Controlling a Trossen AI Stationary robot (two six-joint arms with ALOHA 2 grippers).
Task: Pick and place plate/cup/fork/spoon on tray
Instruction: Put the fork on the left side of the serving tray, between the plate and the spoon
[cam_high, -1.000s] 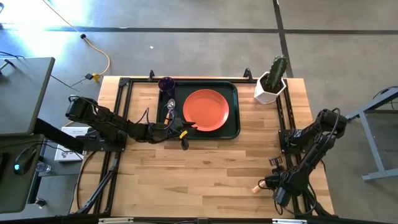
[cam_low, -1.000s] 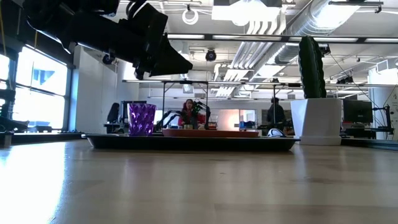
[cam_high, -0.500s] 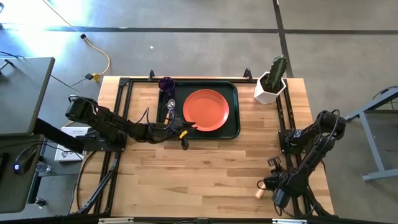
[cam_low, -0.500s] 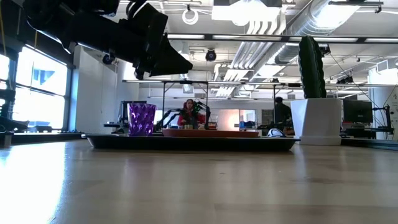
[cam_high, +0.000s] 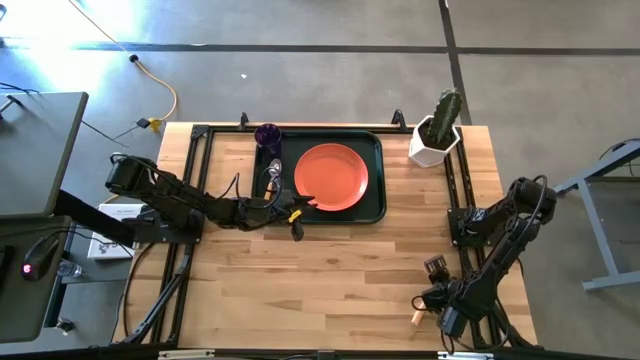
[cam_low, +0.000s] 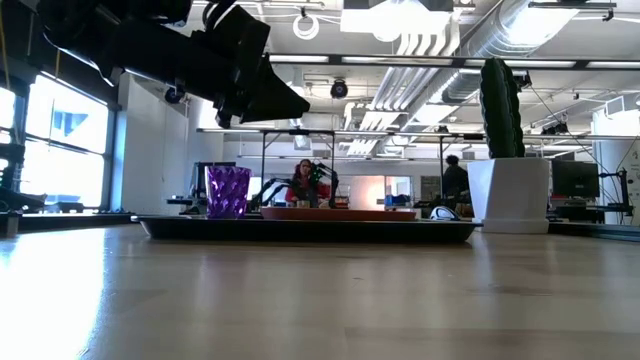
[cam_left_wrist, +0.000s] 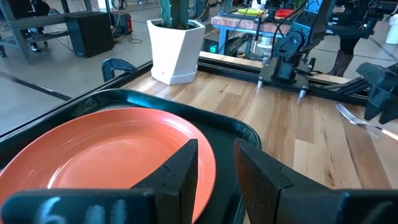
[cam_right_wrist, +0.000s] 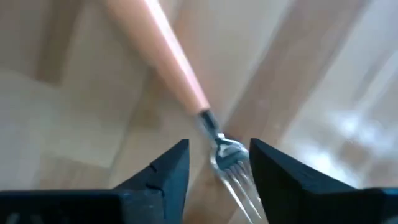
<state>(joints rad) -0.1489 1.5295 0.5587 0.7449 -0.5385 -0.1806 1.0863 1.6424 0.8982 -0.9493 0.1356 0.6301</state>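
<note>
The dark green tray (cam_high: 376, 205) lies at the table's far middle. On it are the orange-red plate (cam_high: 330, 177), the purple cup (cam_high: 267, 135) at its far left corner and the spoon (cam_high: 274, 172) left of the plate. My left gripper (cam_left_wrist: 216, 163) hovers over the tray's near left edge, open by a narrow gap with nothing in it. The fork (cam_right_wrist: 186, 81) lies near the table's near right corner. My right gripper (cam_right_wrist: 219, 163) points down over it, open. Its fingers stand on either side of the tines (cam_right_wrist: 231, 163) without touching them.
A white pot with a cactus (cam_high: 436, 135) stands at the far right corner, right of the tray. Black rails (cam_high: 455, 195) run along the table's left and right sides. Bare wood fills the table's middle and near part. A person (cam_low: 303, 182) sits far behind the table.
My right gripper has shifted a little toward the table's near edge and rolled slightly. The fork's wooden handle end has swung toward the near edge with it. My left arm has kept still.
</note>
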